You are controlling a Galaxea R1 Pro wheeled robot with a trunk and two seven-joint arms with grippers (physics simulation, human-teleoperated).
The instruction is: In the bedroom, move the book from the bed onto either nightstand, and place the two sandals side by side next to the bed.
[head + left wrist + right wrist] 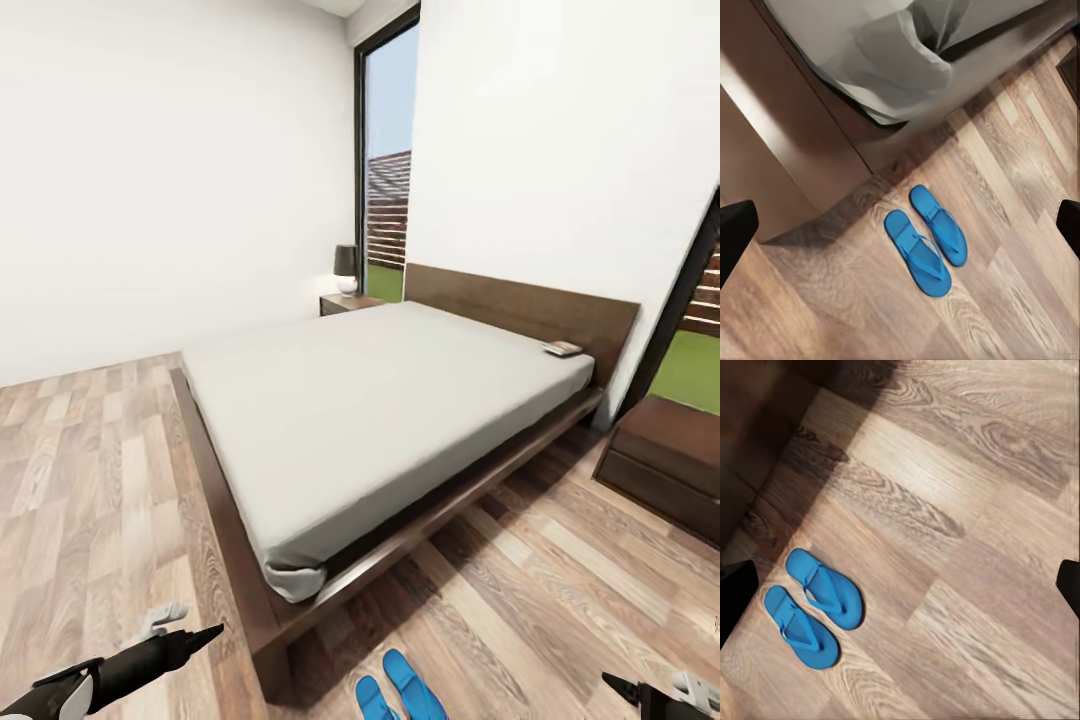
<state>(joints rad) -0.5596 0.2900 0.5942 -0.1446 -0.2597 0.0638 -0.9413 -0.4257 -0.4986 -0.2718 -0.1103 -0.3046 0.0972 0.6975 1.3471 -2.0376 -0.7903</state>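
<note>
Dark-shaded table lamp (346, 268) with a white base, far beside the headboard.

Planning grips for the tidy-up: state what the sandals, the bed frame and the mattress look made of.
The sandals: bright blue, matte, thin and flat, probably foam or rubber.
The bed frame: dark brown wood, judging by faint grain, with a dull satin finish.
The mattress: pale grey-white fabric, soft-looking; it creases and folds at the near corner.
</note>
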